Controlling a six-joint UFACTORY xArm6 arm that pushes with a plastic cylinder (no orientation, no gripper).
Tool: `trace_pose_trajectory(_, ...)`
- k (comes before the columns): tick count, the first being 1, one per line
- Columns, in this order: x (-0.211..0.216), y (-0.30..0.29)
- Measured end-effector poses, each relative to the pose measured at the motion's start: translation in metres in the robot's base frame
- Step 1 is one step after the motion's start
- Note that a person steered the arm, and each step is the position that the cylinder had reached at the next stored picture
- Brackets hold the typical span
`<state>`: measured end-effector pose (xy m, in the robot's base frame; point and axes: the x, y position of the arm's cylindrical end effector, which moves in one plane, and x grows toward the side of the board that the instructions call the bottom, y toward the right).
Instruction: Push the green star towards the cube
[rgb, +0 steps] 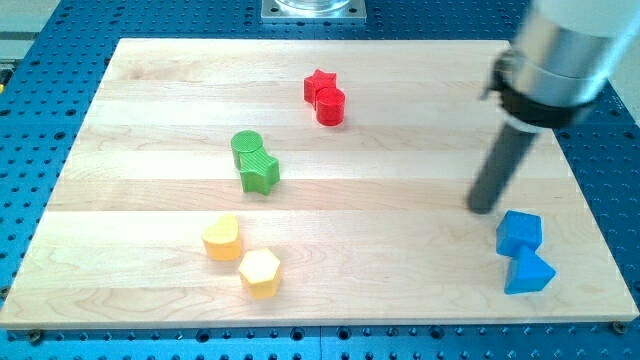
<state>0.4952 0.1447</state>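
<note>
The green star (259, 173) lies left of the board's centre, touching a green cylinder (246, 147) just above it. The blue cube (519, 232) sits at the view's lower right, with a blue triangular block (527, 272) touching it below. My tip (484, 208) rests on the board just up and left of the blue cube, far to the right of the green star. The rod rises toward the view's top right.
A red star (318, 84) and a red cylinder (331, 105) touch near the top centre. A yellow heart-like block (222, 238) and a yellow hexagon (260, 272) lie at the lower left. The wooden board (130, 110) sits on a blue perforated table.
</note>
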Motion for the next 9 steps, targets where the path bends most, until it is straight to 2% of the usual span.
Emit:
trace_pose_trajectory(2,0.005,-0.270)
trace_pose_trajectory(3,-0.036,-0.281)
trace_pose_trajectory(4,-0.038,-0.159)
trace_pose_trajectory(5,-0.037,-0.116)
trace_pose_trajectory(6,-0.037,-0.105)
trace_pose_trajectory(7,-0.024,-0.031)
trace_pose_trajectory(8,-0.017,-0.088)
trace_pose_trajectory(9,0.018,-0.053)
